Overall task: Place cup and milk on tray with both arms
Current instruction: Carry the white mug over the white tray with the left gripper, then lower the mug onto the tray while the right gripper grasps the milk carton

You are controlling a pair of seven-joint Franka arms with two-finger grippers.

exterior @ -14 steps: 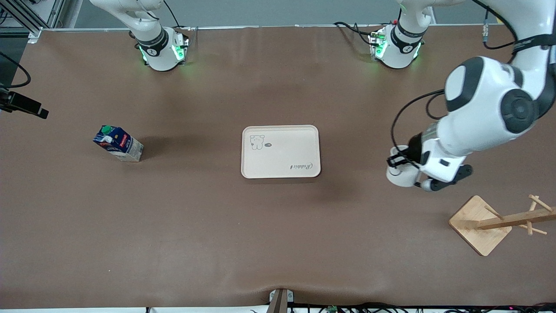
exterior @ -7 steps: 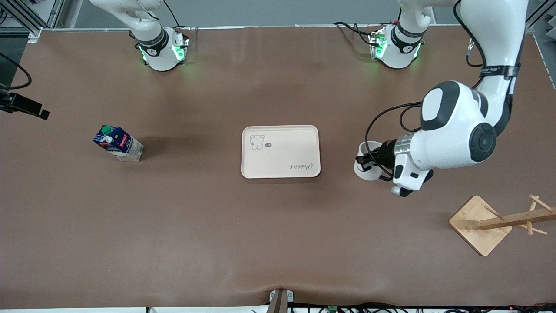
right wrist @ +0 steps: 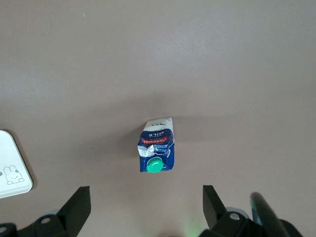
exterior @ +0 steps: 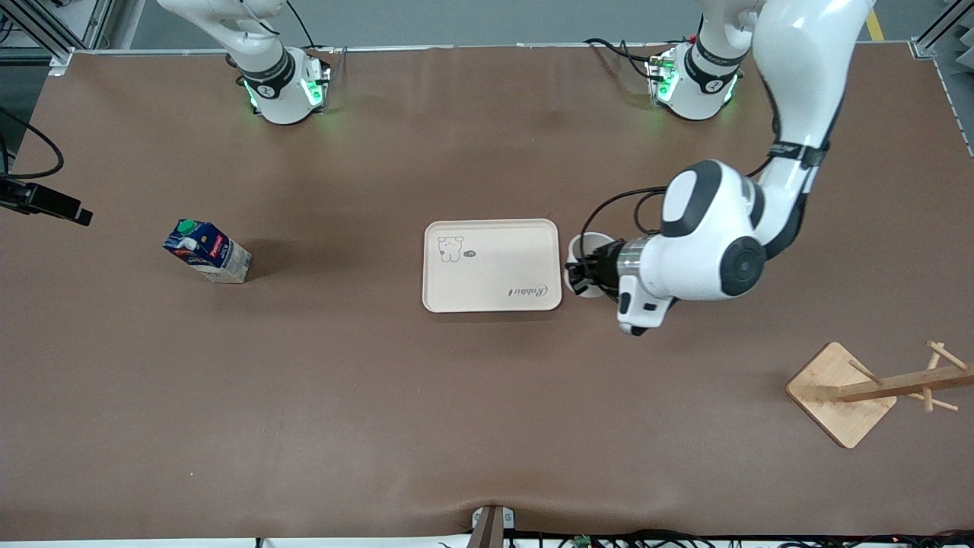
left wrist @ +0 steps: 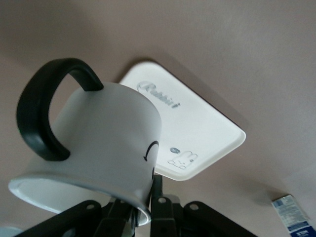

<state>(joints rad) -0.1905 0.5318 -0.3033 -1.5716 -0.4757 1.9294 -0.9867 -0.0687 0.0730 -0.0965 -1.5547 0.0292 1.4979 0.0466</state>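
My left gripper (exterior: 582, 275) is shut on the rim of the white cup (exterior: 587, 257) and holds it in the air just beside the cream tray (exterior: 492, 266), at the tray's edge toward the left arm's end. In the left wrist view the cup (left wrist: 103, 138) is tilted, its black handle and part of the smiley showing, with the tray (left wrist: 197, 123) under it and my left gripper (left wrist: 143, 210) on its rim. The dark-blue milk (exterior: 207, 251) stands toward the right arm's end. My right gripper (right wrist: 146, 197) is open, high over the milk (right wrist: 157, 145).
A wooden rack (exterior: 845, 392) with pegs stands near the front camera toward the left arm's end. The black thing at the table's edge by the right arm's end is my right gripper. The tray's corner (right wrist: 12, 168) shows in the right wrist view.
My left arm has carried the cup from near the wooden rack across to the tray's edge. The milk, the tray and the rack have not moved.
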